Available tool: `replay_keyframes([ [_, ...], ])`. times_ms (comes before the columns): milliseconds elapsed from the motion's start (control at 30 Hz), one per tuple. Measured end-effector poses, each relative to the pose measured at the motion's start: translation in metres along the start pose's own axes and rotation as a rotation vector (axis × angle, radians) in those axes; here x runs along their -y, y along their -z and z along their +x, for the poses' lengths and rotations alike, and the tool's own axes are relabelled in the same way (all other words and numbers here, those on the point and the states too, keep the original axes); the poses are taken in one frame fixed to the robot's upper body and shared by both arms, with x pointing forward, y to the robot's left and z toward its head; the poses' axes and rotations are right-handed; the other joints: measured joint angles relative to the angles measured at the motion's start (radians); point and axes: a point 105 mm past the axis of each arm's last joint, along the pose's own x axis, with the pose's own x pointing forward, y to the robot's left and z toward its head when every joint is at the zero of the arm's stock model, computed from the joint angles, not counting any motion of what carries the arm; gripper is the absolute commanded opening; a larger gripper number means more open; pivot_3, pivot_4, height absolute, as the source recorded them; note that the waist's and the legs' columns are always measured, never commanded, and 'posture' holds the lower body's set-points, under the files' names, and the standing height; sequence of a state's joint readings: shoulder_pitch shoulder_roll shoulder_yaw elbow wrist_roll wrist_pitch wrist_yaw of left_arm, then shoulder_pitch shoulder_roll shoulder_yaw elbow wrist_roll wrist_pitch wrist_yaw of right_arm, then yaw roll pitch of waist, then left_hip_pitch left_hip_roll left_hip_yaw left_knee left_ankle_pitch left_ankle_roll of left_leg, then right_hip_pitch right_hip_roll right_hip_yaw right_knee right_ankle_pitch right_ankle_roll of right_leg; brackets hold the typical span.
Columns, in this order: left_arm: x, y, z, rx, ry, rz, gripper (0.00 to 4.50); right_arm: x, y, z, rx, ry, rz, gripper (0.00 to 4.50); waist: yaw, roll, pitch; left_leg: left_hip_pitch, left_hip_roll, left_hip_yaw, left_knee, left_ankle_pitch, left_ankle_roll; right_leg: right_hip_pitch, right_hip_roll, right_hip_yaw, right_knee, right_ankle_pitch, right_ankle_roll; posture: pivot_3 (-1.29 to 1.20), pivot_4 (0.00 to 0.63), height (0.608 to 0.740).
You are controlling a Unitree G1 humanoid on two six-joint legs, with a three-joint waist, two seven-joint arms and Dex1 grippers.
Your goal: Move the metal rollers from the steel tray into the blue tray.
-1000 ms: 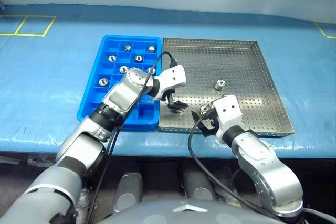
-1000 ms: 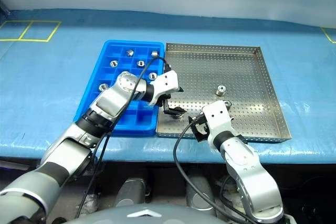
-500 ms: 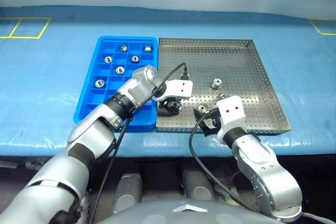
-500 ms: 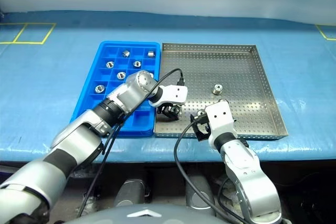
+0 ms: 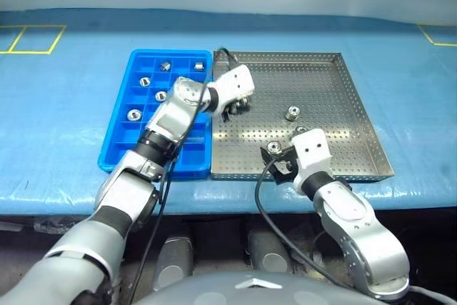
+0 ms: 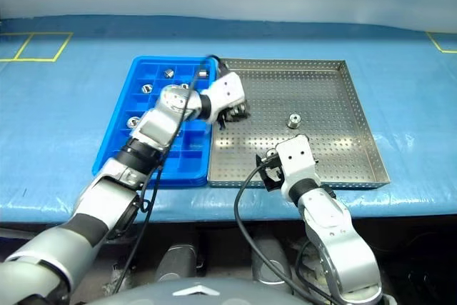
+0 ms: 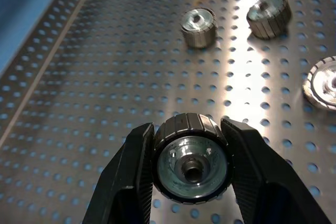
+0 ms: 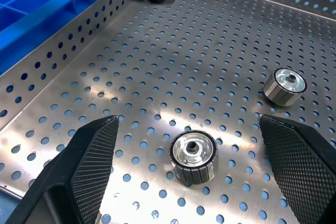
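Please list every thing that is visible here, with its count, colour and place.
Table cover: one, blue, under everything.
Tape marks: yellow, on the cover's far corners.
Steel tray: one, grey and perforated, centre.
Blue tray: one, bright blue, touching the steel tray's left side.
Stored rollers: five visible, silver, in blue tray compartments; the arm may hide more.
Loose rollers: three, silver, on the steel tray.
Held roller: one, silver, lifted above the steel tray.
Left hand: black fingers, shut on the held roller.
Right hand: black fingers, open, over a loose roller.

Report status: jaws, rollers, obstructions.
Left gripper shut on a roller, over steel tray. Right gripper open, straddling another roller. Left arm partly blocking blue tray.
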State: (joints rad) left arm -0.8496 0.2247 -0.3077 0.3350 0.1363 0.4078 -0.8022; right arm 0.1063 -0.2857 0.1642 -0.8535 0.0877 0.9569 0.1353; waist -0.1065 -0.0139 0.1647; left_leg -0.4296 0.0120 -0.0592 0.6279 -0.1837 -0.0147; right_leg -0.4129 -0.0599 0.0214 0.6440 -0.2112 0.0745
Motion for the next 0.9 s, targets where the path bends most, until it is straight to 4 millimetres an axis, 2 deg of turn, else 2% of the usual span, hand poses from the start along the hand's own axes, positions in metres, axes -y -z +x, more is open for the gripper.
replay_keyframes([
  [67, -0.008, 0.006, -0.012, 0.010, -0.099, -0.046, 1.73, -0.003, -0.002, 0.004, 0.010, -0.029, -0.014, 4.50, 0.004, 0.000, 0.000, 0.001, 0.000, 0.000, 0.000, 0.000, 0.000, 0.001, 0.000, 0.000, 0.001, 0.000, 0.000, -0.05, 0.150, 0.740],
  [133, -0.016, 0.024, -0.034, -0.008, -0.232, -0.103, 1.73, -0.010, -0.005, 0.009, 0.020, -0.080, -0.039, 4.50, 0.002, 0.001, 0.000, 0.002, 0.001, 0.001, -0.001, 0.000, 0.000, 0.001, 0.001, 0.000, 0.001, 0.000, 0.000, -0.01, 0.150, 0.740],
  [233, -0.022, 0.053, -0.066, -0.075, -0.389, -0.165, 1.73, -0.019, -0.010, 0.017, 0.031, -0.140, -0.062, 4.50, 0.028, 0.000, 0.000, 0.002, 0.002, -0.001, 0.000, 0.000, 0.000, 0.001, 0.003, 0.000, 0.002, 0.000, -0.001, 0.06, 0.150, 0.740],
  [300, -0.024, 0.062, -0.085, -0.100, -0.467, -0.189, 1.73, -0.025, -0.011, 0.021, 0.032, -0.181, -0.070, 4.50, 0.053, 0.000, 0.001, 0.002, 0.002, -0.002, 0.000, 0.000, 0.000, 0.001, 0.003, -0.001, 0.002, 0.000, -0.001, 0.10, 0.150, 0.740],
  [400, -0.024, 0.071, -0.115, -0.125, -0.588, -0.233, 1.73, -0.036, -0.015, 0.028, 0.044, -0.250, -0.087, 4.50, 0.093, -0.001, 0.001, 0.001, 0.001, -0.002, 0.000, 0.000, 0.000, 0.002, 0.002, -0.002, 0.000, -0.001, -0.002, 0.14, 0.150, 0.740],
  [533, -0.010, 0.082, -0.142, -0.175, -0.676, -0.294, 1.73, -0.046, -0.017, 0.033, 0.050, -0.308, -0.102, 4.50, 0.121, -0.001, 0.001, 0.001, -0.001, -0.001, 0.001, 0.000, 0.000, 0.003, -0.001, -0.002, -0.002, -0.001, -0.003, 0.18, 0.150, 0.740],
  [800, 0.028, 0.117, -0.161, -0.307, -0.723, -0.461, 1.73, -0.060, -0.020, 0.035, 0.076, -0.392, -0.126, 4.50, 0.149, -0.001, 0.001, 0.001, 0.000, -0.002, 0.001, 0.001, -0.001, 0.002, 0.000, -0.003, -0.001, -0.002, -0.004, 0.20, 0.150, 0.740],
  [900, 0.033, 0.119, -0.161, -0.320, -0.733, -0.485, 1.73, -0.062, -0.022, 0.034, 0.091, -0.406, -0.131, 4.50, 0.151, -0.002, 0.000, 0.001, 0.000, -0.002, 0.001, 0.001, -0.001, 0.002, 0.000, -0.003, -0.001, -0.002, -0.005, 0.19, 0.150, 0.740],
])
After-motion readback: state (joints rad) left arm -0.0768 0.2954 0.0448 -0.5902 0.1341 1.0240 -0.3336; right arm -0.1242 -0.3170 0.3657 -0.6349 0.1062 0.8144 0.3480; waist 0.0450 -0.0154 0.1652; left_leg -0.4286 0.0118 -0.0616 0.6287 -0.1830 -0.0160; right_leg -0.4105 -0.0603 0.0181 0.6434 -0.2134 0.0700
